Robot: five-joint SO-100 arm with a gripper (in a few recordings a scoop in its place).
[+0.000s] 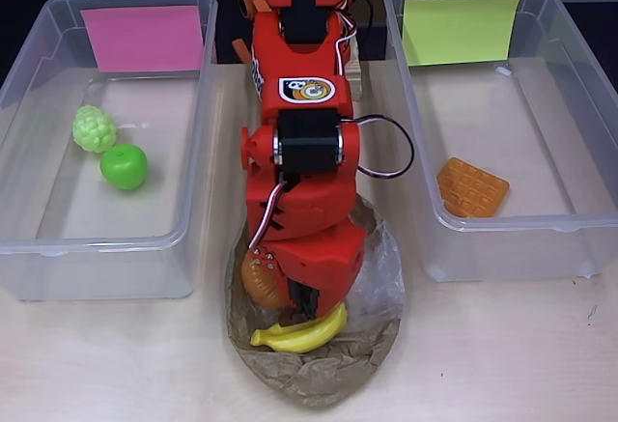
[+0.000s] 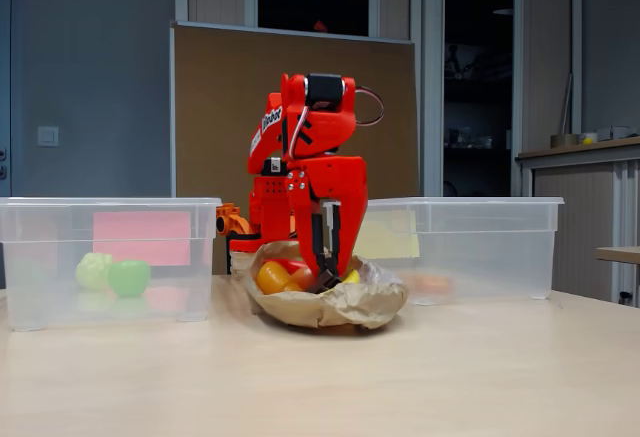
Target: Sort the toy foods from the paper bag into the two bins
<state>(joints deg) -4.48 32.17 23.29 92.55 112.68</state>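
From overhead we see the red arm [image 1: 304, 142] bent down over the paper bag [image 1: 314, 369], its jaws [image 1: 307, 318] inside the bag just above the banana [image 1: 304, 333]; we cannot tell whether they grip it. A croissant [image 1: 259, 282] lies in the bag left of the jaws. Left of the bag, the pink-labelled bin [image 1: 39, 248] holds grapes [image 1: 94, 128] and an apple [image 1: 125, 166]. Right of the bag, the green-labelled bin [image 1: 589, 239] holds a waffle [image 1: 471, 187].

In the fixed view the jaws [image 2: 325, 275] reach into the bag [image 2: 340, 307] on the tabletop [image 2: 400, 387].
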